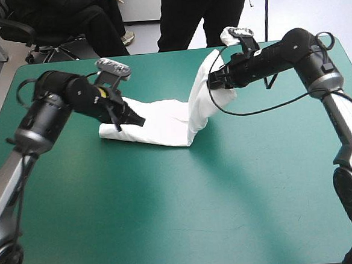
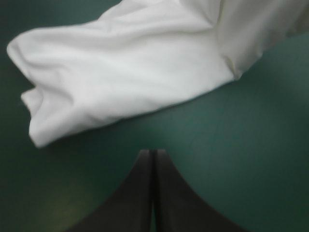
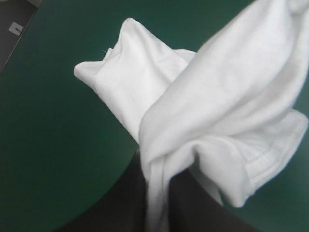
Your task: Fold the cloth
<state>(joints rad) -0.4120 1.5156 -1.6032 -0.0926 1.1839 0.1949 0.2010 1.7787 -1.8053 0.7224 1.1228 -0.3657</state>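
Your T-shirt (image 1: 166,123) lies center frame in the high view, slightly above the middle, on the teal-green desk (image 1: 170,217). It is a white, roughly folded band running left to right. Its left part is flat on the cover; its right end is pulled up off the desk into a slanted column toward upper right. Your right tool (image 1: 213,81) is clamped on that raised end. In the right wrist view the cloth bunches between the black fingers (image 3: 111,208) and drapes over them, with the rest of the shirt trailing down to the cover ahead of the tool. Your left tool (image 1: 136,118) sits left of center in the high view, at the shirt's flat left end. It is clenched and carries nothing. In the left wrist view the tool (image 2: 153,155) has both fingers meeting in one point over bare cover, and the shirt's rumpled edge (image 2: 125,72) lies just ahead of the tip. From above the tip looks to overlap the cloth, but it is well above it, not touching. The two tools are well apart, with the shirt spanning between them.
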